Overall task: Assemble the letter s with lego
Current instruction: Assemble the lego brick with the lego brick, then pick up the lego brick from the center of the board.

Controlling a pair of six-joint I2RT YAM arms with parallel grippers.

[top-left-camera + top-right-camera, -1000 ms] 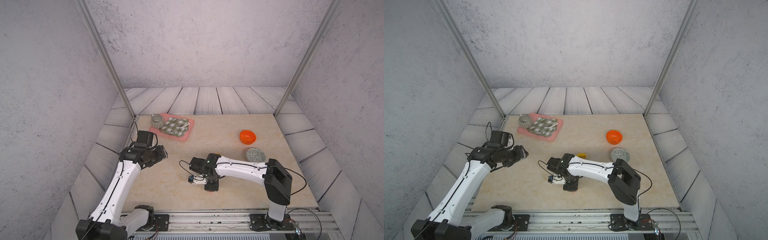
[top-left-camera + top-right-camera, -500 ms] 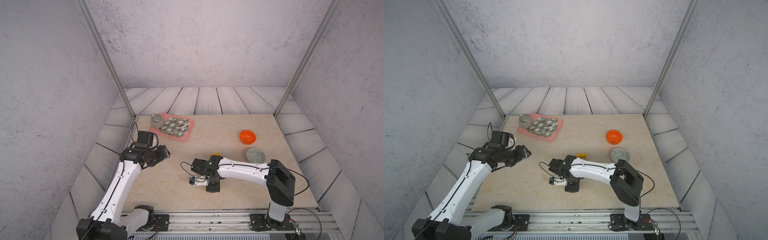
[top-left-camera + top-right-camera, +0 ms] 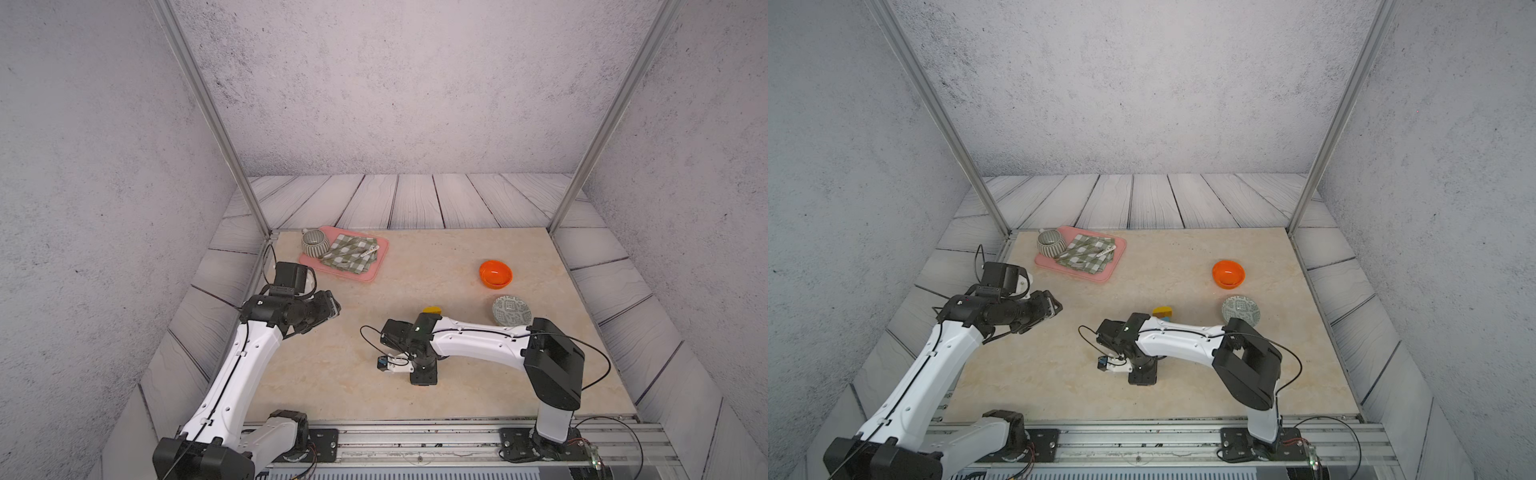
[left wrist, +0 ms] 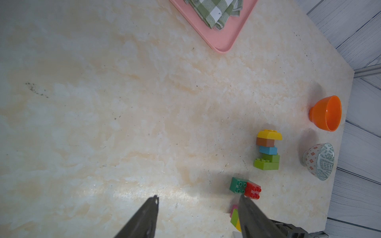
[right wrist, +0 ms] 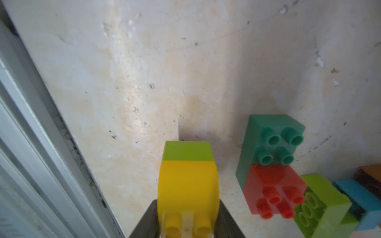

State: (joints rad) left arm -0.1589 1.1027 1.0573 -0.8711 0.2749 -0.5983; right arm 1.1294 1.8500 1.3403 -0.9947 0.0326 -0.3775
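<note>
Right jaws flank yellow brick [image 5: 187,185] at lower middle of frame: smooth curved back, studs toward camera. Clamped or just touching, cannot tell. Lime brick [image 5: 187,151] joined at its far end. Lower right: dark green brick [image 5: 274,140] and red brick [image 5: 274,185], square, studded, touching. Lime oblong [image 5: 321,206] just beside red. Tabletop [image 5: 144,82] glossy beige marble. Right arm [image 3: 478,340] low, stretched across centre, wrist bent down, hiding most lego in both top views. Left jaws apart, empty. Left arm [image 3: 245,361] raised at frame left. Orange bowl [image 4: 325,113] at right edge.
</note>
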